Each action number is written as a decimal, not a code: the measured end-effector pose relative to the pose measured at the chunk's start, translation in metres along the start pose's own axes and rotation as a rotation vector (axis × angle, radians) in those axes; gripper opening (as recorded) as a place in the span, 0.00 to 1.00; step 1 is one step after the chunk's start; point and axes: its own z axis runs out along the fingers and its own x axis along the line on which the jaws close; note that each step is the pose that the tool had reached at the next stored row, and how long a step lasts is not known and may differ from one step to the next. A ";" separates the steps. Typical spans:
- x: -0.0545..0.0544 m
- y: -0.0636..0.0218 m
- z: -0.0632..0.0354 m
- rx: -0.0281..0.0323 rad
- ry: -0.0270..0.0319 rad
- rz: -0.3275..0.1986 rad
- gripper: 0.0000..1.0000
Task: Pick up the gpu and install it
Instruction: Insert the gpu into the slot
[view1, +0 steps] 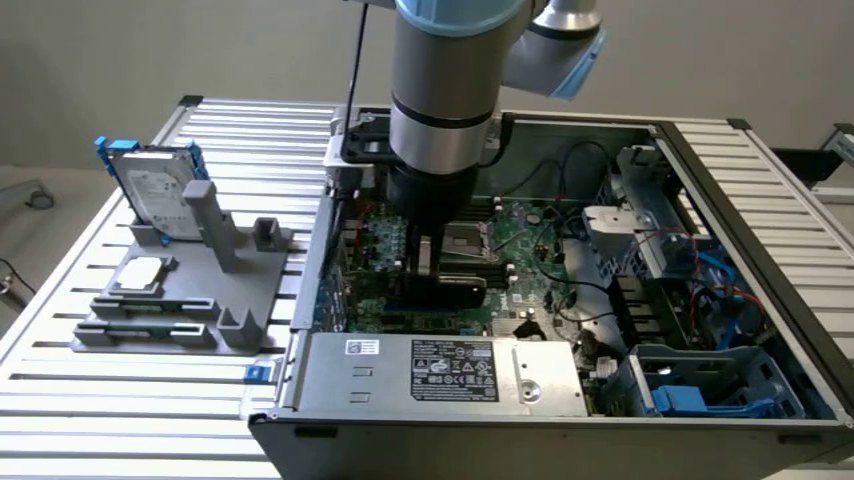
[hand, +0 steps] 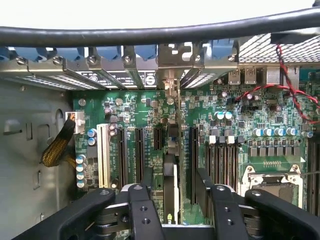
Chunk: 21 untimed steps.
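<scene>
The gpu (hand: 170, 185) stands on edge in a motherboard slot inside the open computer case (view1: 747, 170). Its silver bracket (hand: 170, 87) reaches up to the case's rear slot openings. In the exterior view the gpu (view1: 443, 290) shows as a dark block under the arm. My gripper (hand: 175, 172) straddles the card, one black finger (hand: 148, 177) on each side. A strip of green board shows between each finger and the card, so the gripper is open and holds nothing. The gripper (view1: 427, 258) hangs low over the motherboard (view1: 534, 250).
A grey fixture (view1: 174, 320) on the slatted table holds a silver hard drive with blue rails (view1: 158, 195) and a small processor chip (view1: 144, 272). Close around the card are the power supply (view1: 441, 368), the CPU socket (hand: 272, 182), free expansion slots (hand: 122, 155) and a black cable (hand: 150, 32).
</scene>
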 end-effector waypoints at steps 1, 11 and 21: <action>0.000 0.0001 -0.0024 -0.0012 0.0001 0.000 0.47; -0.001 0.0017 -0.0316 -0.0106 0.0003 0.001 0.47; -0.001 0.0017 -0.0316 -0.0110 0.0003 0.001 0.11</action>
